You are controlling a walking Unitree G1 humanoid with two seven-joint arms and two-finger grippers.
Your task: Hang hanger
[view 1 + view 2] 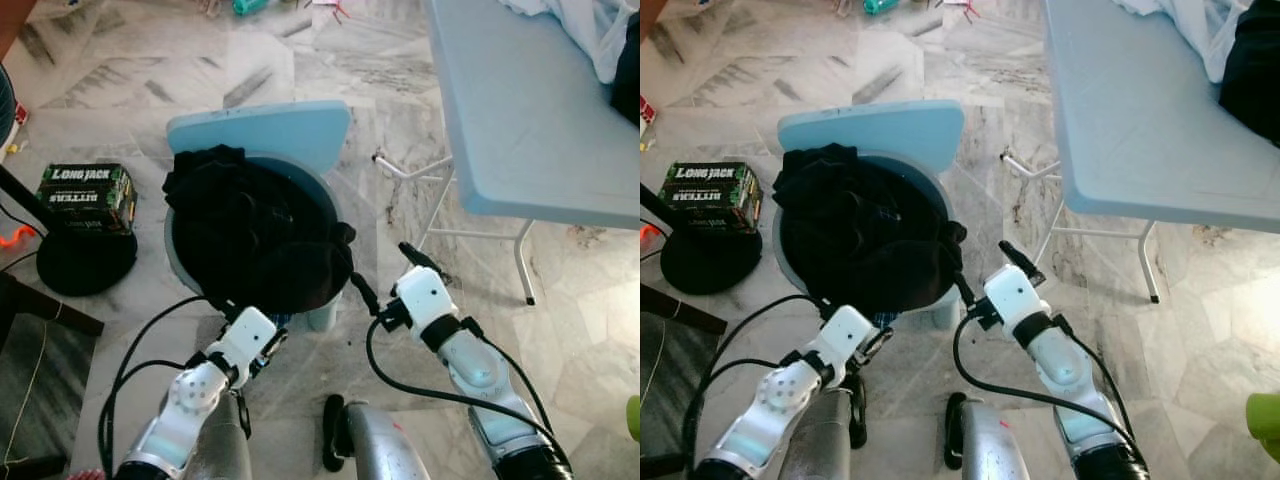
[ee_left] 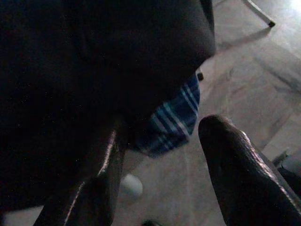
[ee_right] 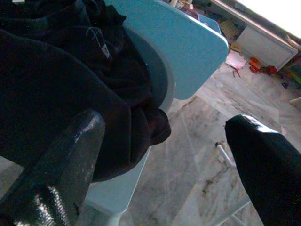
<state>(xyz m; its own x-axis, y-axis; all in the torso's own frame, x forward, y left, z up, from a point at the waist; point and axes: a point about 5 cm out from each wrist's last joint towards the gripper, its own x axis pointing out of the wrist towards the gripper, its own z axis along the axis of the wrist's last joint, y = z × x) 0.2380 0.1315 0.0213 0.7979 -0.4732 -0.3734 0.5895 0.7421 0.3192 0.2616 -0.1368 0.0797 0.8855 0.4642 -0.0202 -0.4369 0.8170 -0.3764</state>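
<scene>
Right pincer [image 1: 388,276] hovers fingers apart beside the black clothes [image 1: 255,235] heaped on the blue chair [image 1: 262,135]; left pincer [image 2: 160,174], also apart, noses under them. No hanger discernible; folding surface [image 1: 530,120] flanks the chair.

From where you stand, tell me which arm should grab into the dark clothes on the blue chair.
Left. The left gripper is open right under the pile of dark clothes. The right gripper, also open, sits off beside the blue chair.

Head stereo pair looking steeply down at a blue chair [image 1: 262,135] heaped with dark clothes [image 1: 255,235], both wrist cameras close beside that same heap, sighting along their fingers [image 3: 61,165]
</scene>
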